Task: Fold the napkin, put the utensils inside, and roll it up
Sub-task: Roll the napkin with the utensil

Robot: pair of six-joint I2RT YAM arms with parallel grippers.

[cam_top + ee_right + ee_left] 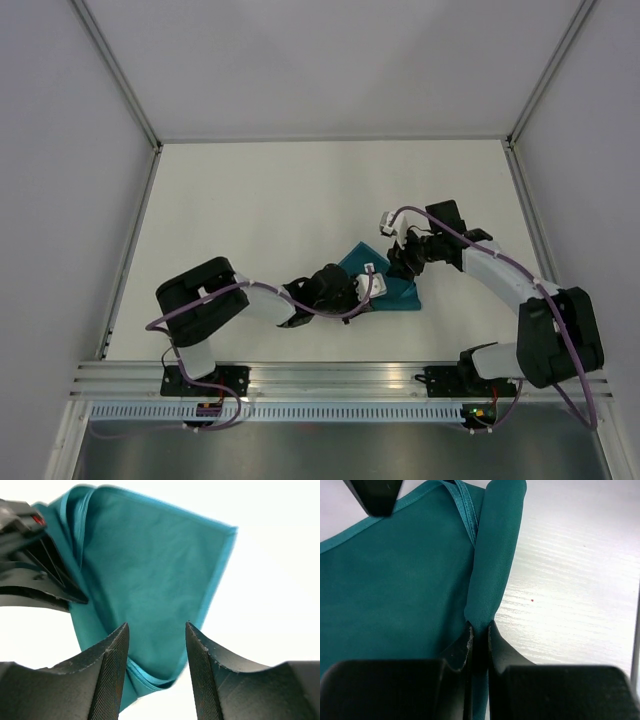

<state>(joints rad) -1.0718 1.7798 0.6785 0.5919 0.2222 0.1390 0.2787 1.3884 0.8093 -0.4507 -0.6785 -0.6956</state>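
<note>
The teal napkin lies folded into a small wedge near the middle of the table, partly under both grippers. In the left wrist view one edge of the napkin is rolled into a thick tube, and my left gripper is shut partway along that roll. My right gripper hovers open over the napkin, its jaws partly apart and holding nothing. Seen from above, the left gripper and right gripper nearly touch. The utensils are out of view.
The white table is walled on the left, right and back. An aluminium rail runs along the near edge by the arm bases. A right finger shows at the top left of the left wrist view.
</note>
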